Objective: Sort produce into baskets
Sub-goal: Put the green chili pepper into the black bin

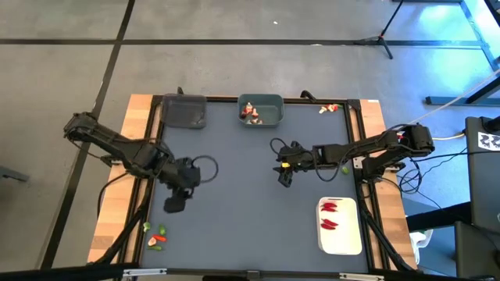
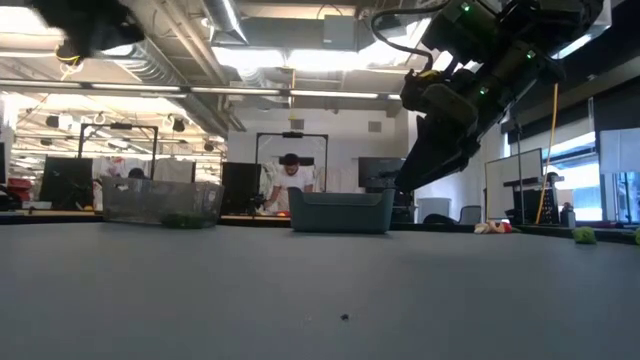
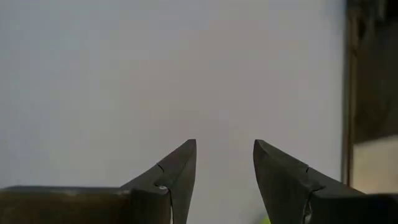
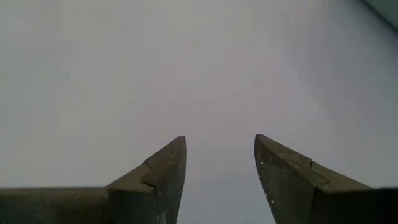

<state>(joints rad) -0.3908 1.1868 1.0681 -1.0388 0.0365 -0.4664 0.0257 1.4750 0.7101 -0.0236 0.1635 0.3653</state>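
Both grippers are spread and empty: left gripper (image 1: 173, 204) hangs left of centre, right gripper (image 1: 284, 178) mid-frame. I'd send the left down to the loose produce (image 1: 158, 237) at lower left, approaching low and square.

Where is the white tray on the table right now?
In the high view, the white tray sits at the table's near right corner, below the right arm, with red chili pieces in its far end.
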